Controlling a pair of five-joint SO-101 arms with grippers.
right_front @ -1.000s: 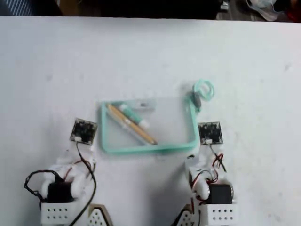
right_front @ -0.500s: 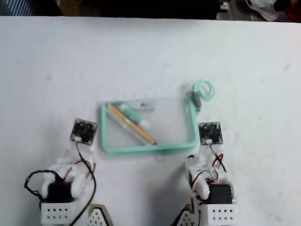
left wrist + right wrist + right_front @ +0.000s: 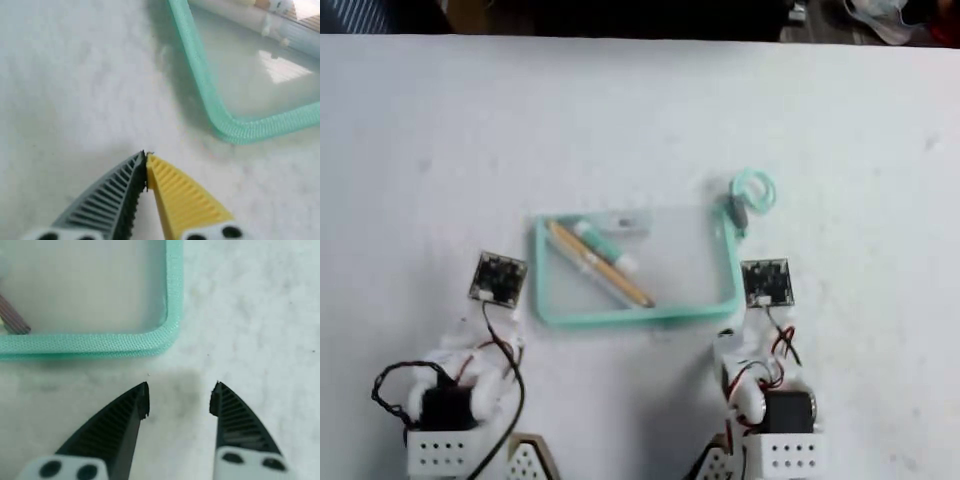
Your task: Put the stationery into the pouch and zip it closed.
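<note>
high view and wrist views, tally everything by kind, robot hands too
pouch: 1
pencil: 1
white and green stick: 1
small pale piece, kind unclear: 1
hands: 2, left hand and right hand
total: 6

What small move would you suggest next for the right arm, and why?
Probably reach the open right hand forward along the pouch toward the zip pull at its far corner. The pencil appears to lie inside the pouch already, and that hand rests beside the near corner on the same side. Whether the zip is closed cannot be told.
</note>
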